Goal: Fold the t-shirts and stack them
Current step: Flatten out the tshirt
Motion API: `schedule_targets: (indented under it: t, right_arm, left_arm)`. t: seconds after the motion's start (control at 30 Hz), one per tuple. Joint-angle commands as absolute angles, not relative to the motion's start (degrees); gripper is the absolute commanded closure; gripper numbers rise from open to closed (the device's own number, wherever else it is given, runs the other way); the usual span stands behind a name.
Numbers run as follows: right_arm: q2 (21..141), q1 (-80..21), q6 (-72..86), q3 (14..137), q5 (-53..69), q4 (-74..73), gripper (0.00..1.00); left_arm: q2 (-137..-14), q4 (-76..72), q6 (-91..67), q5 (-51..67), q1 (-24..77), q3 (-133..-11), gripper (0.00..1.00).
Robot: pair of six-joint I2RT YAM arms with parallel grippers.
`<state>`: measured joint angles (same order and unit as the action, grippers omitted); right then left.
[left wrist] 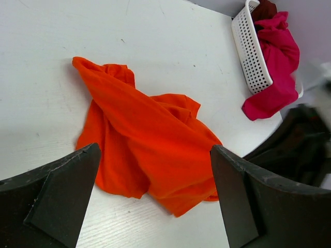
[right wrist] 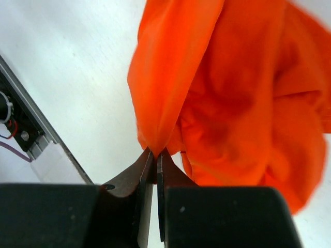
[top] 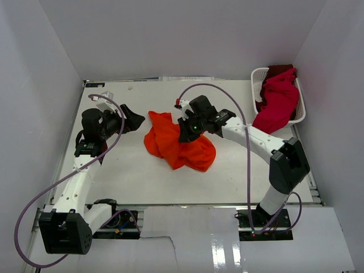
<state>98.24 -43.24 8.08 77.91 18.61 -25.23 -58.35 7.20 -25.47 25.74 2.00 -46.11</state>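
Note:
A crumpled bright orange t-shirt point(top: 177, 143) lies in the middle of the table, seen also in the left wrist view point(left wrist: 150, 144) and the right wrist view point(right wrist: 232, 88). My right gripper point(right wrist: 155, 153) is shut on a fold of its cloth; in the top view this gripper point(top: 185, 132) sits over the shirt's upper middle. My left gripper point(top: 135, 120) is open, just left of the shirt, its fingers point(left wrist: 62, 191) wide apart with nothing between them. A crimson-magenta t-shirt point(top: 278, 102) hangs over the rim of a white basket point(top: 257, 77), with a dark red one point(top: 278, 70) behind it.
The basket point(left wrist: 251, 51) stands at the back right corner by the right wall. White walls close the table on three sides. A purple cable loops over the right arm point(top: 259, 142).

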Motion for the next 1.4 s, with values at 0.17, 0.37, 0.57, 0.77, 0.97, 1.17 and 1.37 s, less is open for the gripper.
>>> schedule_targets:
  t: [0.17, 0.37, 0.57, 0.77, 0.97, 1.17, 1.37]
  right_arm:
    - [91.3, -41.0, 6.2, 88.8, 2.0, -43.0, 0.92]
    - [89.6, -34.9, 7.5, 94.7, -4.0, -47.5, 0.92]
    - [90.3, -30.7, 5.6, 101.7, -7.3, -52.1, 0.92]
    - [90.0, -27.5, 4.7, 103.3, -6.6, -52.9, 0.92]
    - [94.5, -22.9, 2.5, 107.7, -5.8, -53.8, 0.92]
    - [99.1, -17.8, 0.7, 116.2, -2.1, -56.9, 0.92]
    - [100.9, -16.3, 0.4, 118.5, -0.6, -57.7, 0.92]
  left_arm:
    - [-66.2, -1.7, -26.9, 37.0, 2.2, -50.2, 0.02]
    - [-74.8, -11.6, -28.6, 42.8, 2.7, -55.6, 0.02]
    - [-88.8, -11.6, -23.8, 50.7, 2.6, -67.0, 0.02]
    - [-98.4, -14.7, -19.9, 58.3, 3.0, -72.6, 0.02]
    - [-98.1, -12.7, -15.3, 55.8, 3.3, -70.6, 0.02]
    - [-104.1, -5.2, -9.9, 60.3, 5.0, -76.3, 0.02]
    - [-113.1, -0.4, -6.3, 63.3, 6.5, -83.9, 0.02]
